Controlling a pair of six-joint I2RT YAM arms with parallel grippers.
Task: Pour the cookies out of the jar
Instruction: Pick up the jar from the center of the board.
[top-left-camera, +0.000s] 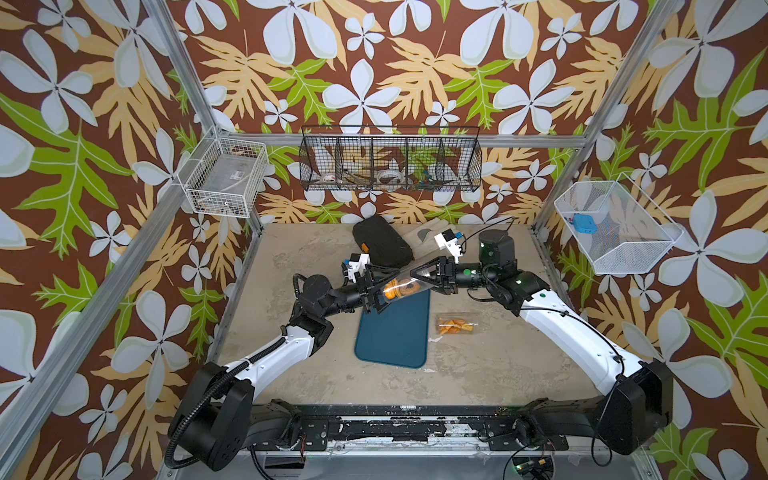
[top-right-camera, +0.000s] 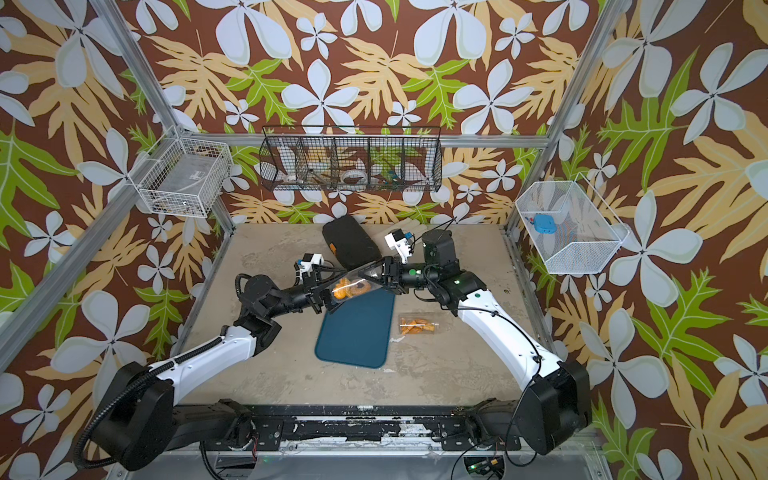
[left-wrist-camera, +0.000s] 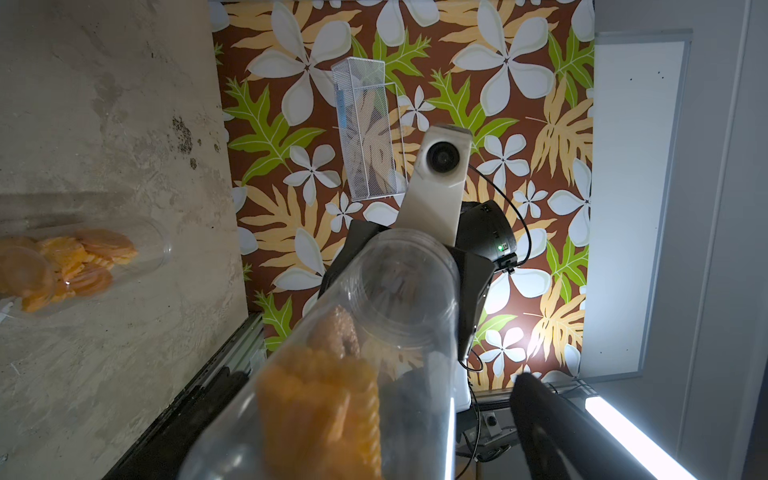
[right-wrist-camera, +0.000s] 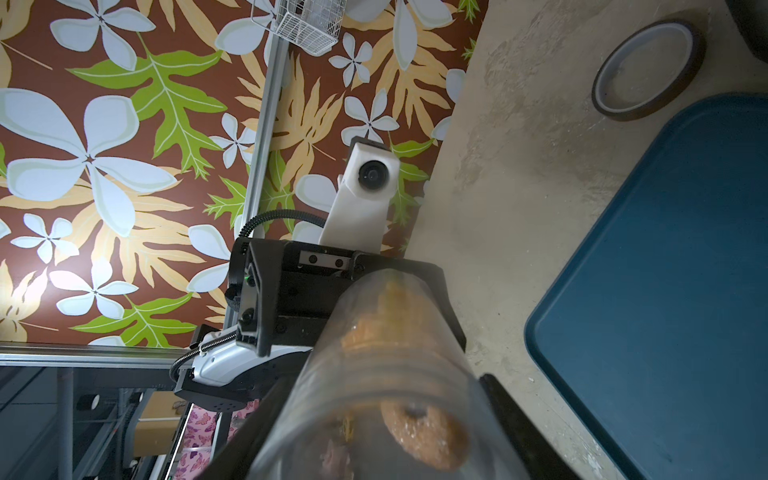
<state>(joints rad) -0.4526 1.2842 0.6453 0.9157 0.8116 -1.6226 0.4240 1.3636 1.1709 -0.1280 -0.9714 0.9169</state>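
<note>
While aloft by blue tray (top-left-camera: 395, 345), clear cylindrical jar (top-left-camera: 406, 282) tight in right tool (top-left-camera: 419, 281); left tool (top-left-camera: 385, 289) wide-open.

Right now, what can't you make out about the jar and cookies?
The jar's end by the left fingers: covered by them in both top views, cut off by the left wrist view's edge; capped or open, unknown.
The cookies' count: overlapping, small in both top views, blurred in wrist views.
The ring beside the tray: lid or tape, unclear; only the right wrist view shows it.
</note>
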